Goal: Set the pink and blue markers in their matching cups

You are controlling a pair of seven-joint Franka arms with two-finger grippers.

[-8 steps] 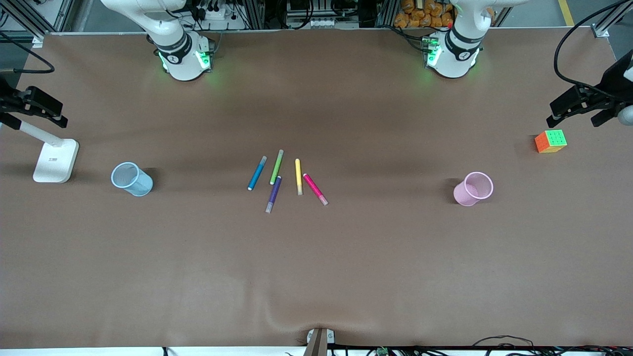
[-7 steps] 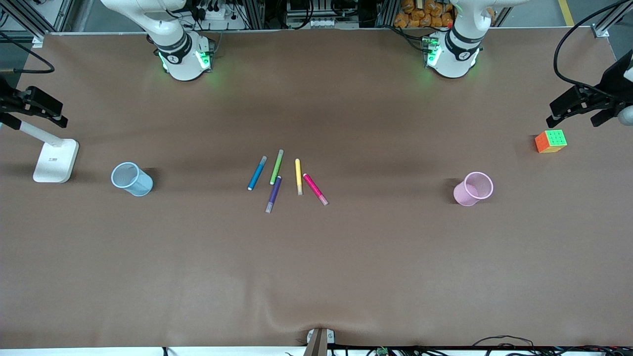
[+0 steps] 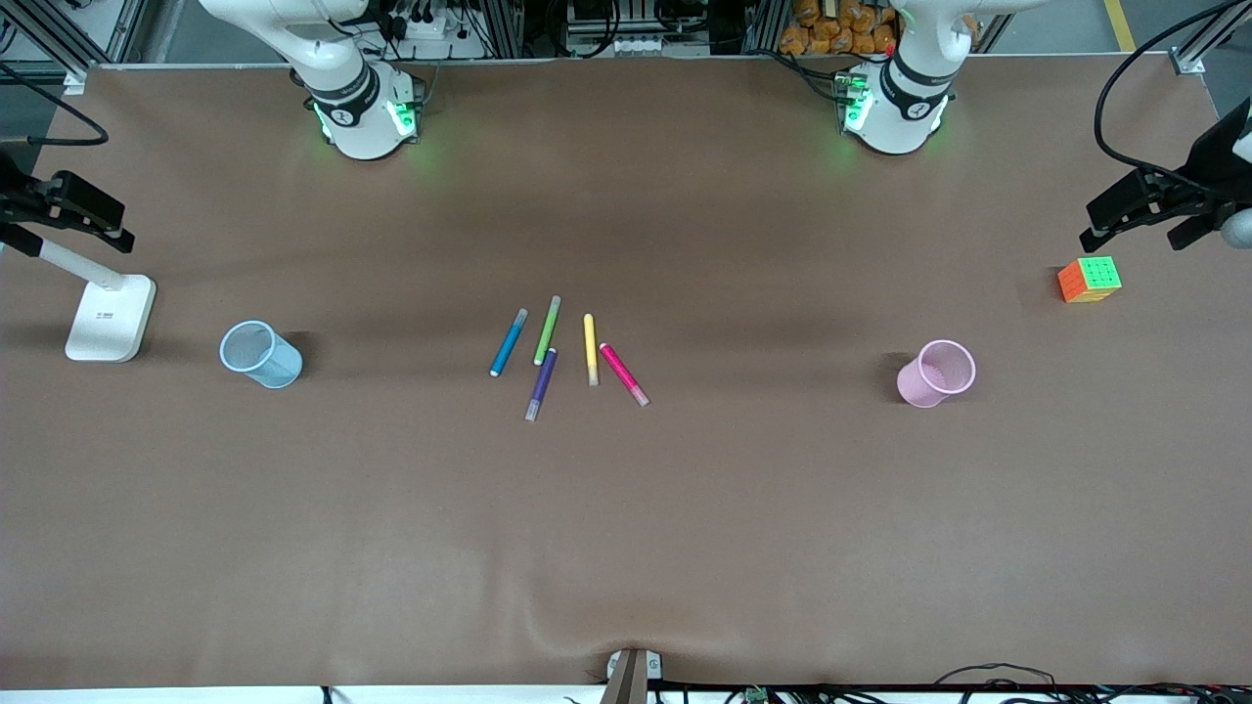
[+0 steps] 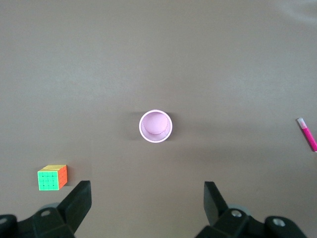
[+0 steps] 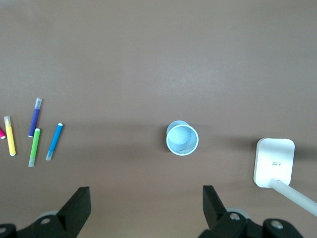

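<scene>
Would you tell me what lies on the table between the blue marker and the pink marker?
In the front view, three markers: green marker, purple marker, yellow marker, between blue marker and pink marker.

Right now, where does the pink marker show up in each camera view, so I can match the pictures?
Front view: the pink marker lies in the middle cluster, at the end toward the left arm, beside the yellow marker.
Left wrist view: only part of it shows, cut off at the frame edge.
Right wrist view: just a pink tip at the frame edge.
Shared landmark: the pink marker itself; nothing else appears in all three.
</scene>
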